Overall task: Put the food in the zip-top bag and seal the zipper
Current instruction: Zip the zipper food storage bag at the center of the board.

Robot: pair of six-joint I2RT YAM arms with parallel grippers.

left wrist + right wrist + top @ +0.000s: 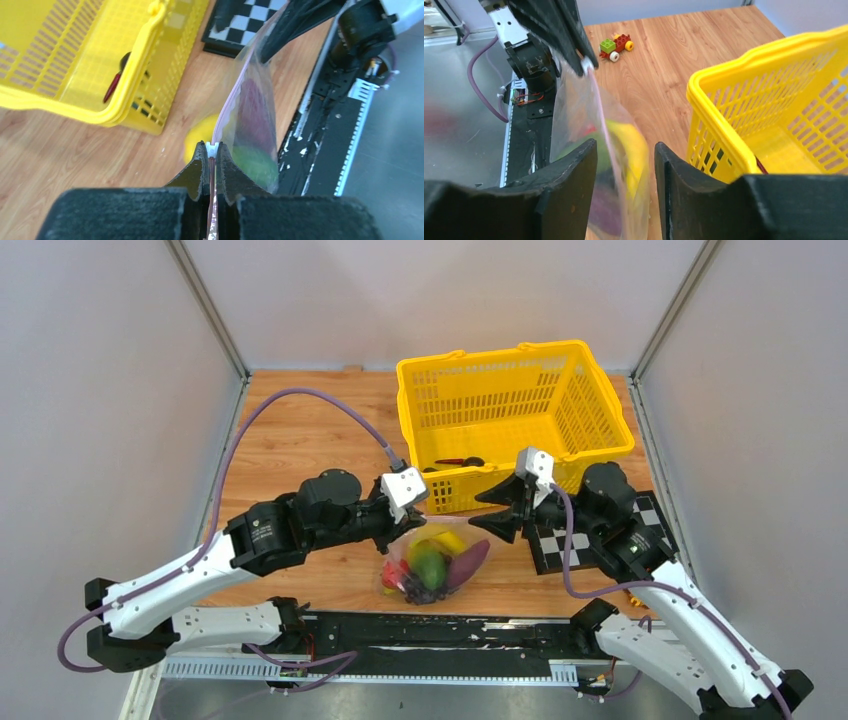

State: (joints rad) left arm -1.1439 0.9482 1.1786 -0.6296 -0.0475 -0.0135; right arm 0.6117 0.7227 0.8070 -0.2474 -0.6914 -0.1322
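Clear zip-top bag (571, 115), toy food (428, 562) inside, sits between hands near desk (300, 450) front. Left hand (214, 150) clenched on pale pink zipper strip (231, 95) — strip runs lengthwise toward right hand (625, 147), released, jaws straddling it.

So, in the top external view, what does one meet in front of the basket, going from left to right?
The left pincer → zip-top bag holding the food → right pincer → checkerboard.

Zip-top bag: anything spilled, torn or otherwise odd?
Nothing stands out. The food sits inside the zip-top bag, none loose; the left end effector pinches its zipper, the right end effector straddles it, open.
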